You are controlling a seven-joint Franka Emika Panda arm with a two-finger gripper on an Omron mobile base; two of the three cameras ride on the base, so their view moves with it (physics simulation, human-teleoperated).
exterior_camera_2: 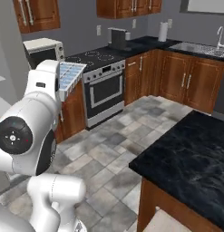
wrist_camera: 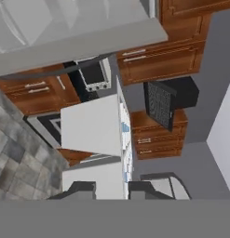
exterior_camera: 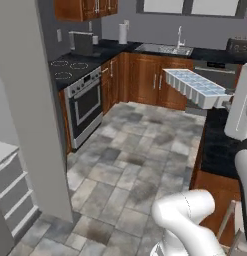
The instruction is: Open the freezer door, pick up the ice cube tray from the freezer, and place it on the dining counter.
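Already you're on the carry step: the ice cube tray [exterior_camera: 196, 88] is out of the freezer and up in the air, held at one end by the tool [wrist_camera: 111, 189], whose jaws are drawn narrow on the tray's edge in the hand view. In the left base view the tray sticks out level from the arm, pockets up with pale-blue cubes showing, hanging over the kitchen floor just beside the near edge of the dining desk [exterior_camera: 220, 150]. In the right base view it pokes out from behind the arm's upper link, well apart from the desk's black top.

The freezer door [exterior_camera: 32, 107] stands swung open at the left, with white drawers [exterior_camera: 12, 192] low beside it.

Next, as I judge it, you need to swing the tray over the black marbled top, keep it flat so the cubes stay in, lower until the underside rests on the desk, then let the jaws part. Watch the desk's edge on the way across
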